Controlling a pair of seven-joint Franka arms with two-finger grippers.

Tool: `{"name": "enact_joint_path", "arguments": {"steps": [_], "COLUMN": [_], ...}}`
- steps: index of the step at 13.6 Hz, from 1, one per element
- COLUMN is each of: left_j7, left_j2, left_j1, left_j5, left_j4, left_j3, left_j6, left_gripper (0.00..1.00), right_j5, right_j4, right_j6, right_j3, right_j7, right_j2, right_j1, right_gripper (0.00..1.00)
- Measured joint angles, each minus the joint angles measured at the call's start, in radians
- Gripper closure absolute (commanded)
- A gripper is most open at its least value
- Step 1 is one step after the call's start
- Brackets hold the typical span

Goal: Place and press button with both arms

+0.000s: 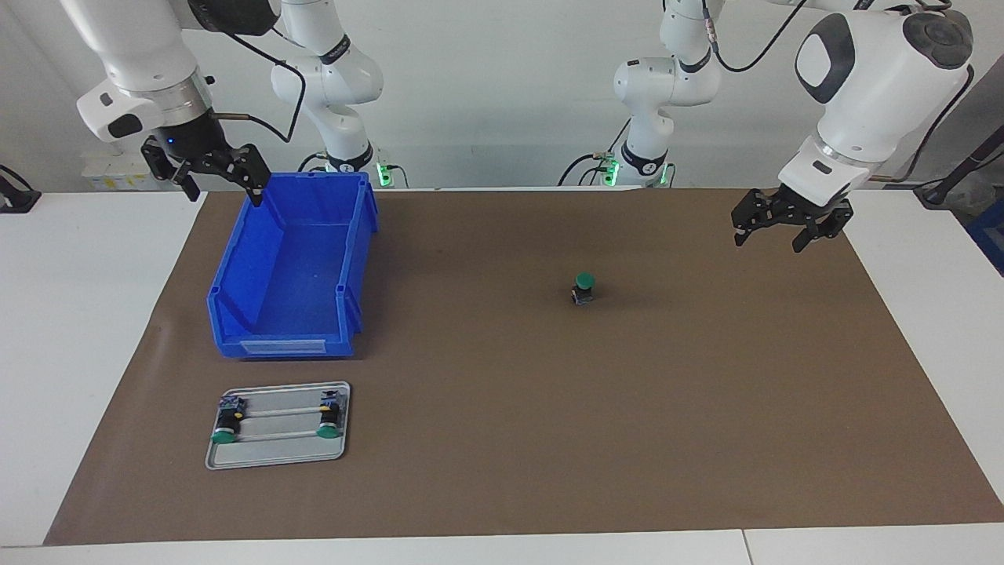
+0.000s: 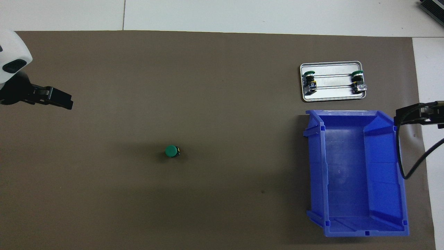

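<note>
Overhead view shows the button point(image 2: 171, 151) standing upright on the brown mat point(image 2: 208, 104) a little to the left of mat centre, green cap up, well apart from everything else on the counter point(image 2: 242, 14).

Left end effector point(image 1: 773, 227) hangs over the mat edge at the left arm's end, at about 3 o'clock in the facing view; its fingers stand wide apart and hold nothing. Right end effector point(image 1: 212, 174) hovers above the rim corner of the blue bin point(image 1: 290, 267) at about 10 o'clock in the facing view, likewise wide open and empty.

Step in hand, as judged: approach and pick up the button. Recommended procedure:
- Use the left arm, which is closer.
- Descend vertically, centred on the cap.
- Close on the black body below the cap, not on the cap itself, so the switch does not tip.

Containers:
- Blue bin: open-topped, nothing visible inside.
- Metal tray point(image 1: 278, 459), farther from the robots than the bin: holds two identical buttons point(image 1: 227, 424), one at each end, lying on their sides.
</note>
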Motion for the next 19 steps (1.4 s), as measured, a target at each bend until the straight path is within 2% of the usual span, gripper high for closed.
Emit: {"name": "enact_joint_path", "arguments": {"steps": [4, 7, 9, 12, 14, 16, 17, 19], "left_j7": [-0.048, -0.057, -0.059, -0.061, -0.061, -0.062, -0.062, -0.062], "left_j2": [-0.001, -0.001, -0.001, -0.002, -0.002, -0.002, -0.002, -0.004], "left_j1": [0.000, 0.000, -0.001, -0.001, -0.001, 0.001, 0.001, 0.005], "left_j5": [0.003, 0.037, 0.066, 0.072, 0.073, 0.074, 0.075, 0.076], "left_j4": [0.000, 0.000, 0.000, 0.000, 0.000, -0.001, -0.002, -0.002], "left_j3": [0.001, -0.002, -0.010, -0.016, -0.016, -0.010, -0.005, 0.003], "left_j6": [0.004, 0.005, 0.006, 0.007, 0.007, 0.006, 0.006, 0.006], "left_gripper": [0.00, 0.00, 0.00, 0.00, 0.00, 0.00, 0.00, 0.00], "right_j5": [0.005, 0.058, 0.069, 0.073, 0.073, 0.073, 0.072, 0.071], "right_j4": [-0.016, -0.048, -0.088, -0.150, -0.178, -0.161, -0.132, -0.050], "right_j6": [0.012, 0.055, 0.129, 0.258, 0.387, 0.571, 0.648, 0.718], "right_j3": [0.000, 0.001, 0.004, 0.011, 0.015, 0.016, 0.016, 0.016], "right_j7": [0.000, 0.000, 0.074, 0.338, 0.557, 0.762, 0.830, 0.900], "right_j2": [-0.004, -0.012, -0.014, -0.003, 0.061, 0.198, 0.276, 0.405], "right_j1": [0.002, 0.027, 0.117, 0.336, 0.498, 0.645, 0.697, 0.761], "right_gripper": [0.00, 0.00, 0.00, 0.00, 0.00, 0.00, 0.00, 0.00]}}
